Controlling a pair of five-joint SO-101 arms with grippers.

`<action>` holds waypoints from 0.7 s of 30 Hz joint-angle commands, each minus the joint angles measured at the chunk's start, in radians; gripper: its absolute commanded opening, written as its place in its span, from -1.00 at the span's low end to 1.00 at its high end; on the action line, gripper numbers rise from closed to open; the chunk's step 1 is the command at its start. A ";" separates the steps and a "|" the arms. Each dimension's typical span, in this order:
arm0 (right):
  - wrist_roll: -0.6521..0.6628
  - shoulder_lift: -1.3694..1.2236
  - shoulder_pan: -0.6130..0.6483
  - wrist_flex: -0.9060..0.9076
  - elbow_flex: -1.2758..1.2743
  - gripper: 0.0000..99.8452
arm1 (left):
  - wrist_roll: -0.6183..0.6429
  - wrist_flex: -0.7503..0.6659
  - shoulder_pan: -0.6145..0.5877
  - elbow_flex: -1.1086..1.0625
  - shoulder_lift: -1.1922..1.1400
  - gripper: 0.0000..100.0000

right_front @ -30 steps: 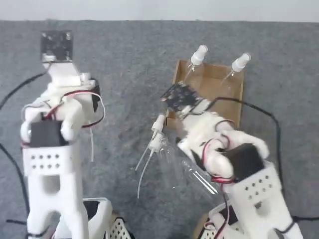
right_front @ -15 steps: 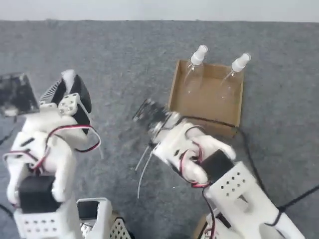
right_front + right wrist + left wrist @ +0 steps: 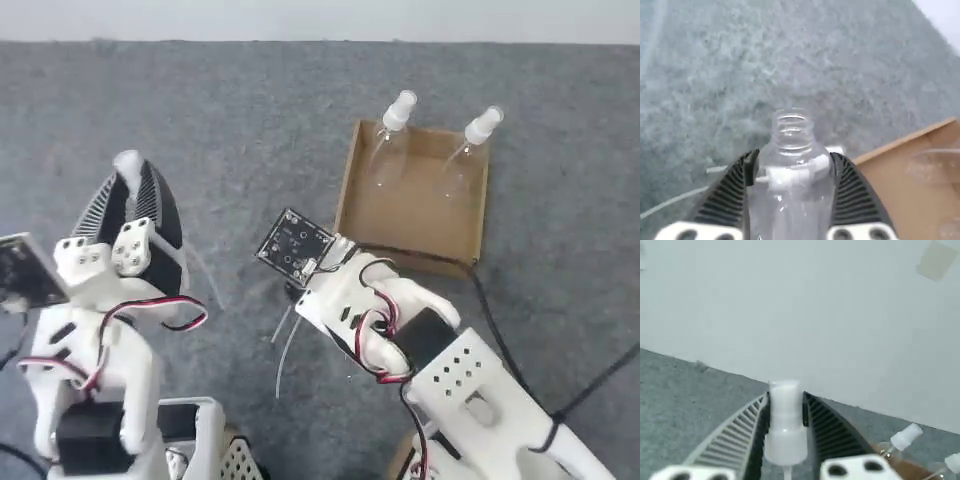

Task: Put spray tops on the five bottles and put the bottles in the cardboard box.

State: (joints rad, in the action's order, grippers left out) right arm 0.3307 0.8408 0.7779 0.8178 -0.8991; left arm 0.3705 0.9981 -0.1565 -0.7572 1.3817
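Left gripper (image 3: 785, 405): closed on one white spray top (image 3: 785, 432), pump head upright between the ribbed pads, raised off the table and well apart from the bottle. Right gripper (image 3: 790, 160): clamped on one clear bottle (image 3: 790, 131) by the shoulder, its threaded neck bare and open, held low over the grey carpet (image 3: 250, 110) just beside the near left corner of the cardboard box (image 3: 420, 215). Step in hand, as I judge it: capping, with top and bottle each gripped but not yet brought together. Next move calls for carrying the top across to the neck, threading its dip tube into the opening, then seating the collar square; a tilted approach would likely catch the tube on the rim. Nearby: two thin dip tubes (image 3: 288, 352) of loose spray tops lie on the carpet by my right arm. Beyond: two capped bottles stand in the box along its far wall, one at the left (image 3: 393, 130), one at the right (image 3: 478, 132). Tally, by my reckoning: two of five boxed.
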 commanded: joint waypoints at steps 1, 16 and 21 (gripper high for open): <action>-0.012 0.039 0.039 -0.090 -0.020 -0.99 | 0.031 -0.028 0.000 -0.001 0.009 -0.98; -0.129 0.048 0.127 -0.343 -0.161 -0.99 | 0.072 -0.175 0.103 -0.050 0.006 -0.98; -0.130 0.048 0.131 -0.341 -0.163 -0.99 | 0.071 -0.206 0.101 -0.059 0.006 -0.98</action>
State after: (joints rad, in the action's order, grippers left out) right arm 0.2125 0.8439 0.9175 0.5002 -1.0740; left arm 0.4350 0.8523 -0.0552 -0.8201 1.3740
